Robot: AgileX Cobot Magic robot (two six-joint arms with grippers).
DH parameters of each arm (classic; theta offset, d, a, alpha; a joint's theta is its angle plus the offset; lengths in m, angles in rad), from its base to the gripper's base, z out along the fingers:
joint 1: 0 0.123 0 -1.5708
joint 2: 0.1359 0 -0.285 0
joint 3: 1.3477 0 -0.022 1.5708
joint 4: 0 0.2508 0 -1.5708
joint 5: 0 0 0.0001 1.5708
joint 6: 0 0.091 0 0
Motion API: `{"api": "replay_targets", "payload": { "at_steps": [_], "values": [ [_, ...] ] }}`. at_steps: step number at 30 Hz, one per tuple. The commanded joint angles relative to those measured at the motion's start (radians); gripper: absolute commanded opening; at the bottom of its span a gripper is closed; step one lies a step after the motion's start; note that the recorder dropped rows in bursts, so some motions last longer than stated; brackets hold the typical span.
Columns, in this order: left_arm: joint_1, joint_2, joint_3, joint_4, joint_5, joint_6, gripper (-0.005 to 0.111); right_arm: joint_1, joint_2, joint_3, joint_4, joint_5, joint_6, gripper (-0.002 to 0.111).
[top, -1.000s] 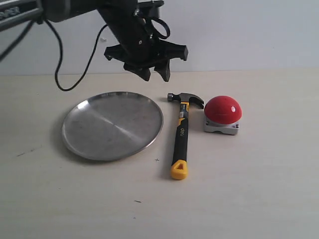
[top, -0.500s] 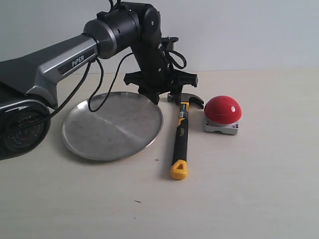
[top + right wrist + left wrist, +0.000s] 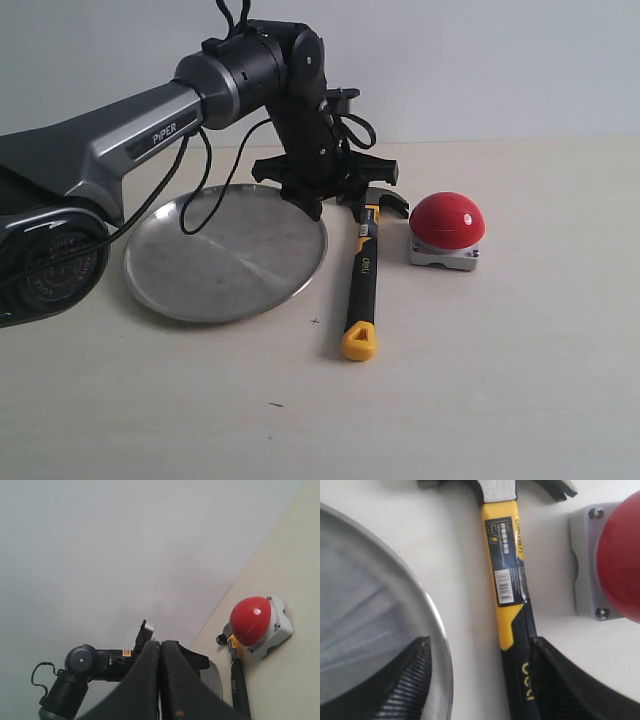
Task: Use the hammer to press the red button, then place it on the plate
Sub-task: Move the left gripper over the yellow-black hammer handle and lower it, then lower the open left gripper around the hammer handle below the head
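**A:** Hammer [image 3: 362,270] placement first: where does it lie?

**B:** Flat on the table [image 3: 500,380], between the plate [image 3: 225,250] and the red button [image 3: 447,219]. Its head is at the far end and its yellow loop is nearest the exterior camera. It lies just beside the plate's rim and apart from the button's base.

**A:** And the claws?

**B:** The left gripper [image 3: 337,212] is low over the upper handle, just below the head. Its jaws are spread wide and grasp nothing. From its wrist camera, one finger [image 3: 412,680] hangs over the plate's rim, while the other sits close against the handle on the button side. The right gripper [image 3: 161,645] is clenched on nothing, well up and away.

**A:** How should the pickup go?

**B:** I'd judge the straddle off-centre. Nudge the gripper toward the button until the handle sits midway, which also takes that finger clear of the rim. Then sink until the pads flank the handle, and squeeze firmly so the heavy head cannot swing
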Motion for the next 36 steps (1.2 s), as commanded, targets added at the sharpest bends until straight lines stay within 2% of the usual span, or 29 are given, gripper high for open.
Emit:
{"api": "replay_targets", "payload": {
  "at_steps": [1,3,5,7,10,11,12,16,17,19,20,26,36],
  "values": [
    [-0.003,-0.007,-0.008,-0.009,-0.001,0.032,0.039,0.001,-0.005,0.005,-0.002,-0.003,-0.003,0.0],
    [-0.003,-0.007,-0.008,-0.009,-0.001,0.049,0.018,0.001,-0.005,0.005,-0.002,-0.003,-0.003,0.0],
    [-0.003,-0.007,-0.008,-0.014,-0.001,0.049,0.015,0.001,-0.005,0.005,-0.002,-0.003,-0.003,0.0],
    [-0.003,-0.007,-0.008,-0.014,-0.001,0.049,0.029,0.001,-0.005,0.005,-0.002,-0.003,-0.003,0.0],
    [-0.003,-0.007,-0.008,-0.015,-0.001,0.039,0.068,0.001,-0.005,0.005,-0.002,-0.003,-0.003,0.0],
    [-0.003,-0.007,-0.008,-0.015,-0.001,0.031,0.073,0.001,-0.005,0.005,-0.002,-0.003,-0.003,0.0],
    [-0.003,-0.007,-0.008,-0.015,-0.001,0.028,0.071,0.001,-0.005,0.005,-0.002,-0.003,-0.003,0.0],
    [-0.003,-0.007,-0.008,-0.015,-0.001,0.028,0.051,0.001,-0.005,0.005,-0.002,-0.003,-0.003,0.0],
    [-0.003,-0.007,-0.008,-0.018,-0.001,0.028,0.049,0.001,-0.005,0.005,-0.002,-0.003,-0.003,0.0],
    [-0.005,-0.007,-0.008,-0.045,-0.001,0.028,0.057,0.001,-0.005,0.005,-0.002,-0.003,-0.003,0.0],
    [-0.019,-0.005,-0.008,-0.047,-0.001,0.028,0.066,0.001,-0.005,0.005,-0.002,-0.003,-0.003,0.0],
    [-0.072,0.022,-0.008,0.024,-0.014,-0.005,0.064,0.001,-0.005,0.005,-0.002,-0.003,-0.003,0.0],
    [-0.075,0.086,-0.008,0.024,-0.044,-0.011,0.064,0.001,-0.005,0.005,-0.002,-0.006,-0.003,0.0]
  ]
}}
